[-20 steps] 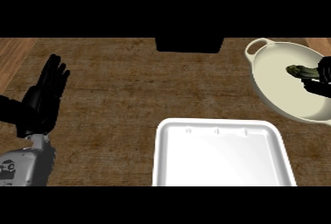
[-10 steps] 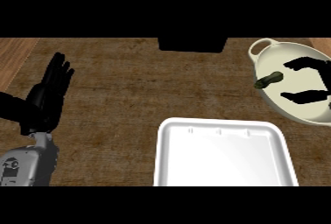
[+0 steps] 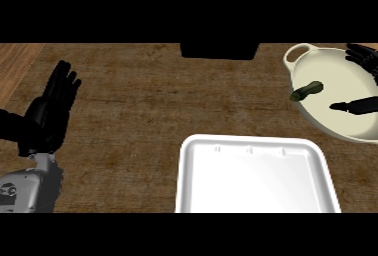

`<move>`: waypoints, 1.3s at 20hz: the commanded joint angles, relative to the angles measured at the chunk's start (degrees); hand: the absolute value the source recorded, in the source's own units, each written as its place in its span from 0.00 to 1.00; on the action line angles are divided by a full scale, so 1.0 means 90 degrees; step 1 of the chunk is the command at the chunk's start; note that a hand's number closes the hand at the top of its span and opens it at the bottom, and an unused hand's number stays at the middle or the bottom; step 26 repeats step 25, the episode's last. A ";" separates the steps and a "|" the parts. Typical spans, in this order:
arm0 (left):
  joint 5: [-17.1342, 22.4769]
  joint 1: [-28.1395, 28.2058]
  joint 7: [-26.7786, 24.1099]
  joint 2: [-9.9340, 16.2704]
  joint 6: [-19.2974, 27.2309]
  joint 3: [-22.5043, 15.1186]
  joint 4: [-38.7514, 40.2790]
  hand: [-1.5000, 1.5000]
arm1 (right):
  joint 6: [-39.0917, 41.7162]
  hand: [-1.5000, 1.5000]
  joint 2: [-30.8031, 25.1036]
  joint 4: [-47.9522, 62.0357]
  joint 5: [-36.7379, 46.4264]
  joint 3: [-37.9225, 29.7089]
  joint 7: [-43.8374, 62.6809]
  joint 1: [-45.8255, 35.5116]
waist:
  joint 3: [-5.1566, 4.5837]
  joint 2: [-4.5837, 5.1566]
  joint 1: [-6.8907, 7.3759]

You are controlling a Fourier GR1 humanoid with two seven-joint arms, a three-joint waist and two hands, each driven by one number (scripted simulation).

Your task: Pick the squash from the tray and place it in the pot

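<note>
A brown, wood-grained desk (image 3: 140,90) fills the view, with a lighter plank strip along its far left edge. On its near side sits a white rectangular tray (image 3: 255,176) with rounded corners and a raised rim; nothing lies inside it. At the far right stands a cream-coloured round pot (image 3: 325,75) with a loop handle at its upper left rim, partly cut off by the view's right edge. A black box-like block (image 3: 219,50) rests at the desk's far edge, between the centre and the pot.

The left hand (image 3: 50,117), black on a grey forearm, shows at the view's left side, open and upright, its fingers straight and holding nothing. The right hand (image 3: 363,104) is over the pot at the right edge, only partly in view: its fingers (image 3: 362,54) are spread near the pot's far rim and its thumb reaches in lower down, closed on nothing.

The small dark-green oblong squash (image 3: 306,91) lies at the pot's left side with its lower-left end on the rim, left of the right hand and apart from it.
</note>
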 commanded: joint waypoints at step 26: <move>-0.0022 -0.0103 0.0099 -0.0070 0.0073 -0.0018 -0.0083 0.50 | 0.2299 0.00 -0.1773 0.0196 -0.0724 -0.0573 -0.0113 0.0806 | 0.0052 0.0069 0.0013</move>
